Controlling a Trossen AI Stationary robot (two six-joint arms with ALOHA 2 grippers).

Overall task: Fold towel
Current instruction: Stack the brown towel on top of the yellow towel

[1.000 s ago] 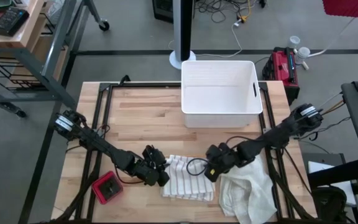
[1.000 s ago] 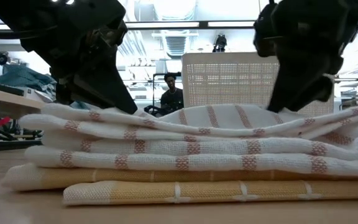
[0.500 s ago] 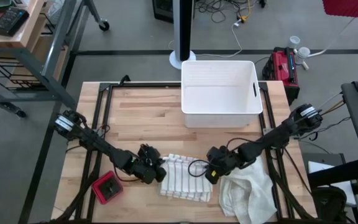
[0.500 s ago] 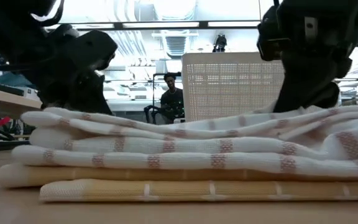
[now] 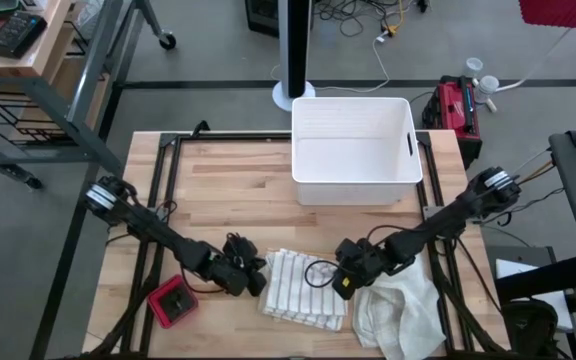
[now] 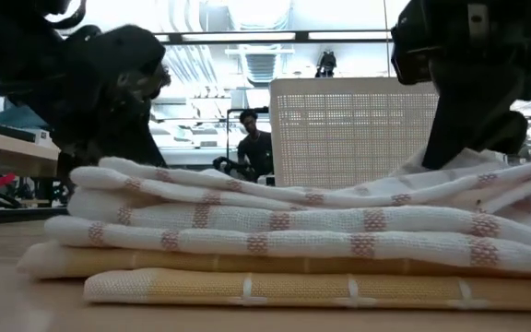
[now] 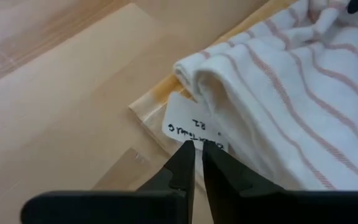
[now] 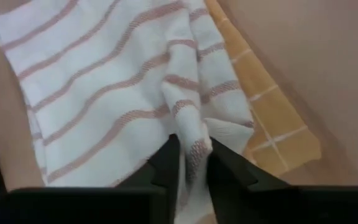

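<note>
- Striped white towel (image 5: 303, 287) lies folded over a yellow cloth (image 8: 272, 118) on the worktop (image 5: 238, 190); final tidying seems left
- Right end effector (image 8: 191, 158) pinches a fold; left end effector (image 7: 197, 163) nearly closed, empty

Wooden table (image 5: 228, 190): white bin (image 5: 354, 150) at twelve, folded towel (image 5: 303, 288) at six, red box (image 5: 172, 303) at seven, crumpled cloth (image 5: 400, 312) at five.

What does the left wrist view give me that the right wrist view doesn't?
Left wrist only: a white label with handwriting on the yellow towel's edge, just ahead of the left claw, nearly closed, gripping nothing. Right wrist only: the right claw pinching a fold of the striped towel. Both: the striped towel lying over the yellow one on the wooden table.
</note>
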